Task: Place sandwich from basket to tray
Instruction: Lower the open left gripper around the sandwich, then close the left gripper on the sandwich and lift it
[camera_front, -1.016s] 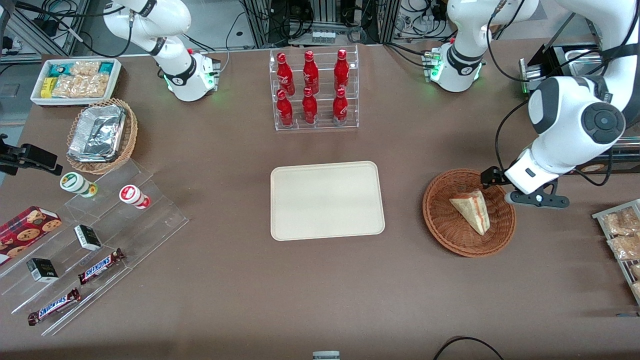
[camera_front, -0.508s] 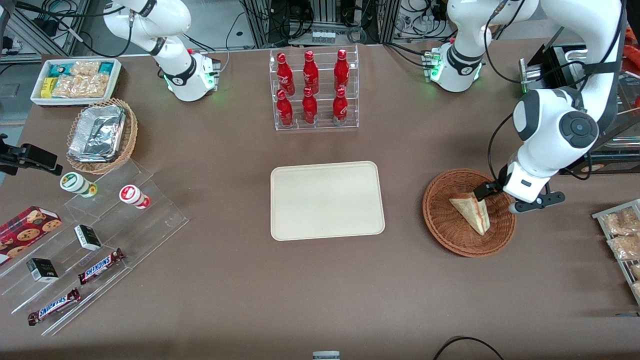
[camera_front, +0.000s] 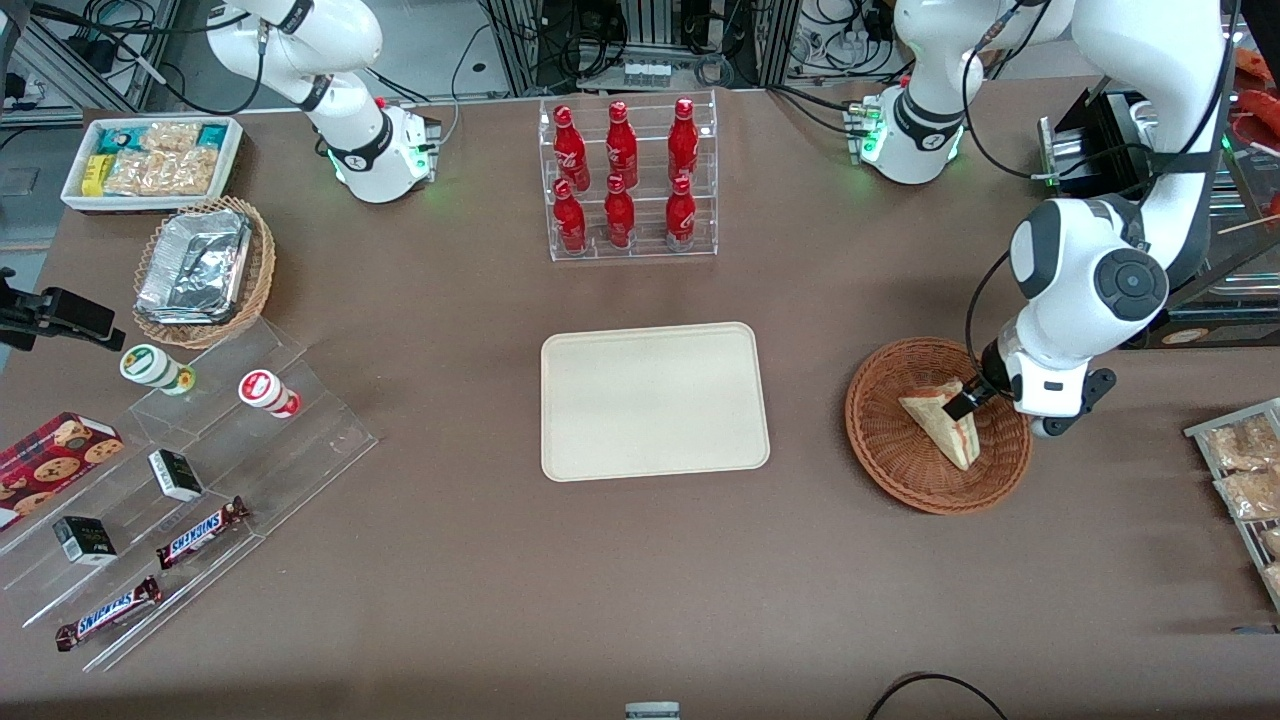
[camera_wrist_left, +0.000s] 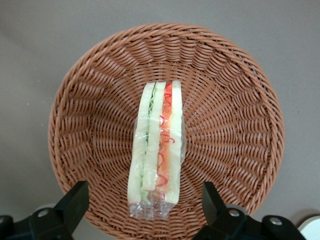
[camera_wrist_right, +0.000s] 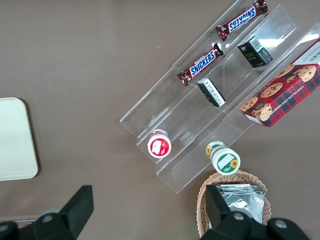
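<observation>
Pincer (camera_wrist_left: 142, 205) spread astride lengthwise sandwich (camera_wrist_left: 156, 150)

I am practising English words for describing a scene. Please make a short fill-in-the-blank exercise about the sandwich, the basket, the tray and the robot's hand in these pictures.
1. The sandwich lies in the ____, which is woven and reddish-brown.
2. The hand is above the sandwich with its fingers ____, one on each side of it.
3. The cream tray has ____ on it.
4. The rack farther from the front camera than the tray holds ____ red bottles.

Missing words: basket; open; nothing; six
</observation>
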